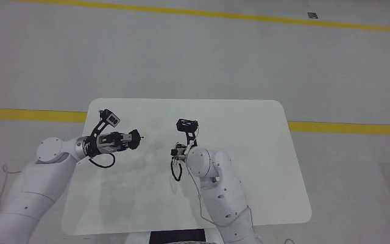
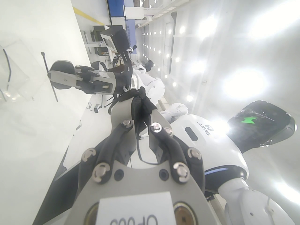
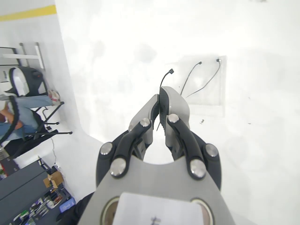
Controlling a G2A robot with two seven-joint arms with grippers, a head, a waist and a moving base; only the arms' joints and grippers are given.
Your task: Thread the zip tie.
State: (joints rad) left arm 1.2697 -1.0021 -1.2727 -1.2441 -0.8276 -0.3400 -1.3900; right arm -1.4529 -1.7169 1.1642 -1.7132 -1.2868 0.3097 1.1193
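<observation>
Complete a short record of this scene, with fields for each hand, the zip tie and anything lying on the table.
Right hand: shut on the zip tie.
Zip tie: black, its head end sticking out past the fingertips.
Left hand: shut, pointing toward the right hand; a grip on anything cannot be told.
Clear tray: on the white table, holding two spare ties.

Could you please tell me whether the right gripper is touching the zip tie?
Touching: the right wrist view shows the right gripper shut on the zip tie, head poking past it.
</observation>
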